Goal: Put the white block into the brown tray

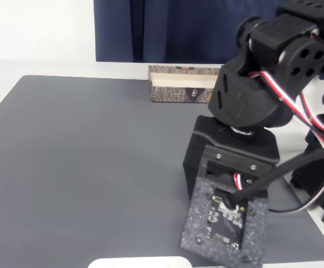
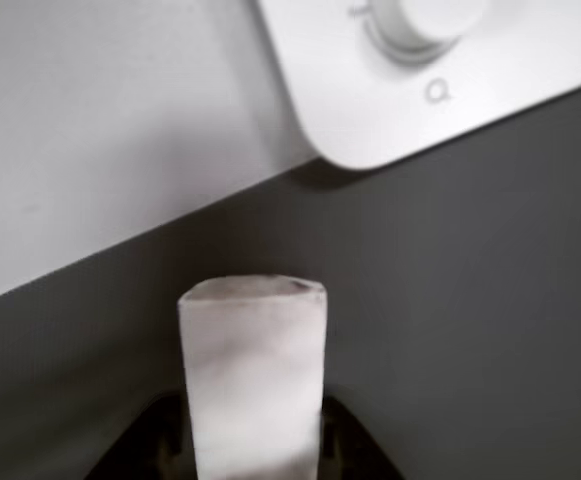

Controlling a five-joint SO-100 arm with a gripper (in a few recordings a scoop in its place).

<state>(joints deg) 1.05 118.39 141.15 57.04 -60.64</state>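
Fingers are closing on the white block.

Surface finishes, as seen.
White block: matt, slightly chalky. Grey mat: smooth, matt. Brown tray: printed bark-patterned card. Arm: matt black plastic.

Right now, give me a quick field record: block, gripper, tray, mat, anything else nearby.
white block: upright between the gripper's fingers, above the mat
gripper: closing on the white block
brown tray: at the mat's far edge, cream inside, nothing visible in it
grey mat: bare where it shows
white device: rounded corner, round knob, overlapping the mat's near edge
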